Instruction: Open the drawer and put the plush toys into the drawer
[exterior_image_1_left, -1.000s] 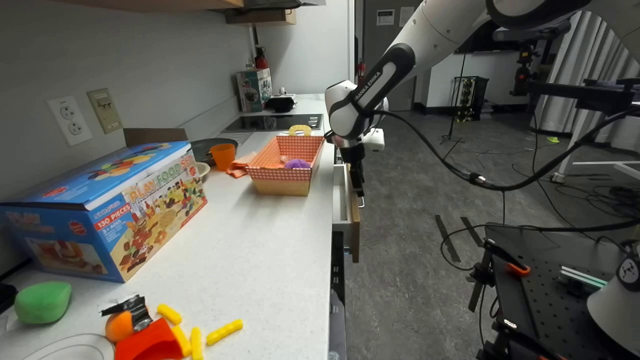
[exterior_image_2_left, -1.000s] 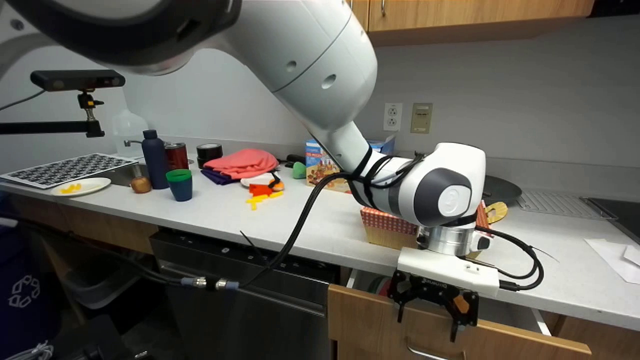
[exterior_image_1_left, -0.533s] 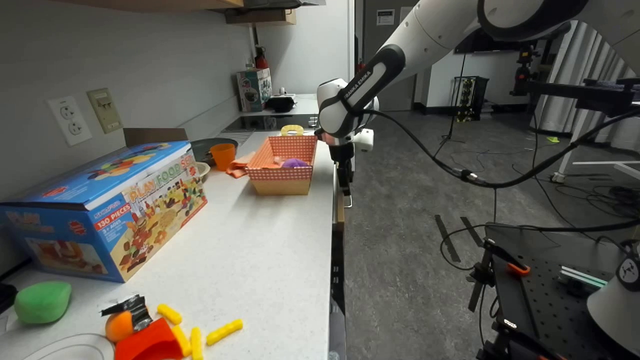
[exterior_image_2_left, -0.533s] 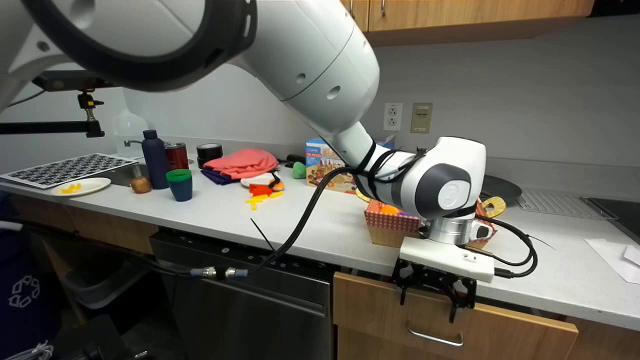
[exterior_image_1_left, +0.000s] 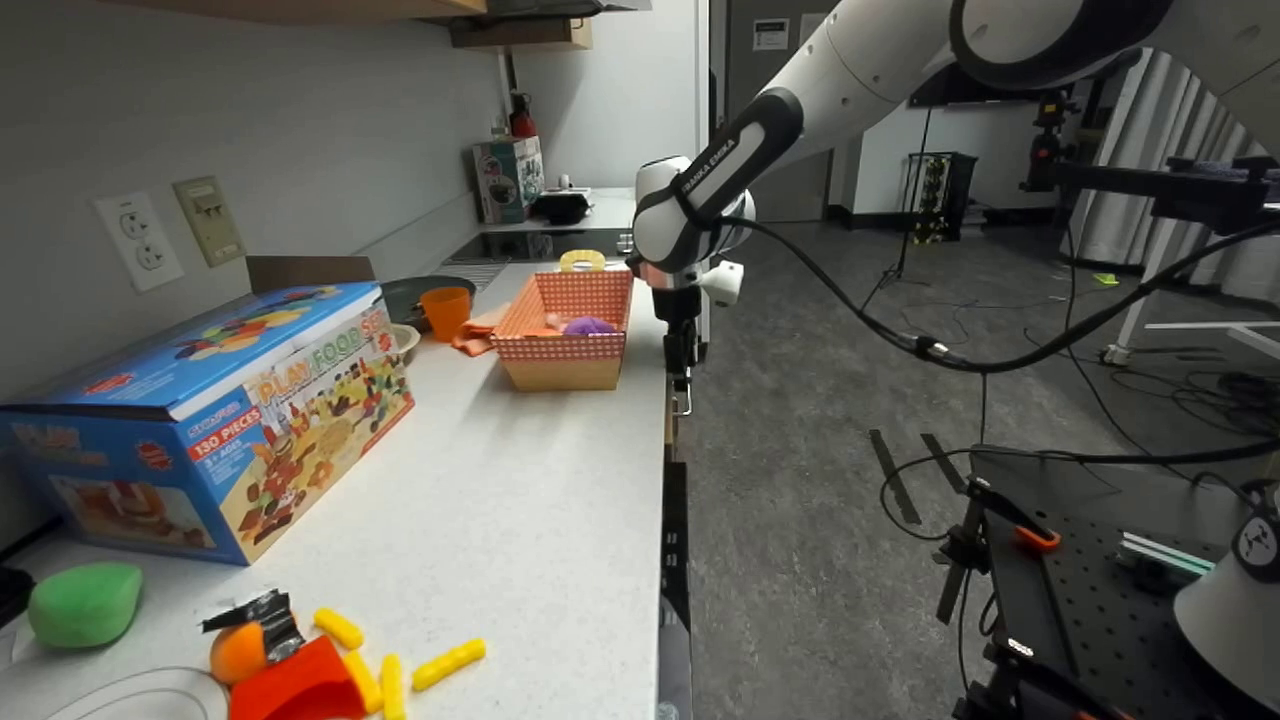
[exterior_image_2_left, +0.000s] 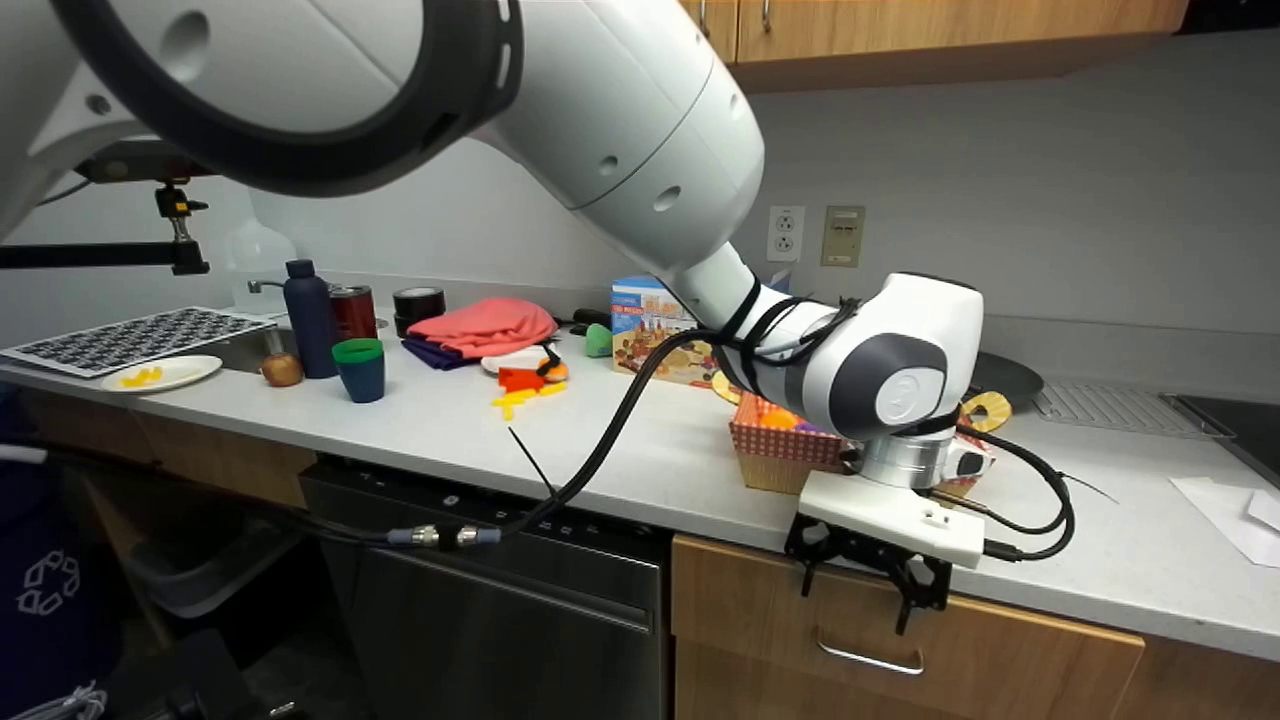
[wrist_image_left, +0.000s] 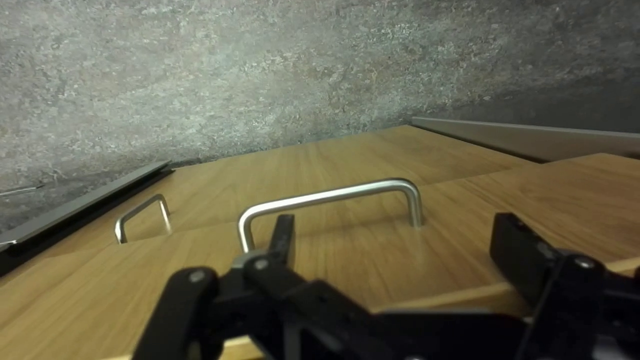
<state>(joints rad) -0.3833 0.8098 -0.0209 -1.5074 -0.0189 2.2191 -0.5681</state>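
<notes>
Gray walls (exterior_image_2_left: 1050, 200) back a long white counter (exterior_image_1_left: 530, 500), and under its edge sits the drawer (exterior_image_2_left: 1000, 655), faced in light brown wood with a fine grain and fitted with a slim, shiny metal handle (wrist_image_left: 330, 195). It looks almost closed, its top edge standing slightly out from the counter. Pointing down before that wooden front, above the handle, hangs the gripper (exterior_image_2_left: 855, 607), its two black fingers spread well apart. In the wrist view one fingertip shows near the handle's left end and the other beyond its right end; whether either touches the wood cannot be told. On the counter above the drawer, a basket (exterior_image_1_left: 565, 376) with a red-and-white checked lining holds a small, rounded purple plush toy (exterior_image_1_left: 588, 326) and a bright orange plush toy (exterior_image_2_left: 778, 418), both partly hidden. Well apart from them, a smooth green plush toy (exterior_image_1_left: 86, 604) lies on the counter near a blue cardboard box (exterior_image_1_left: 300, 430).
</notes>
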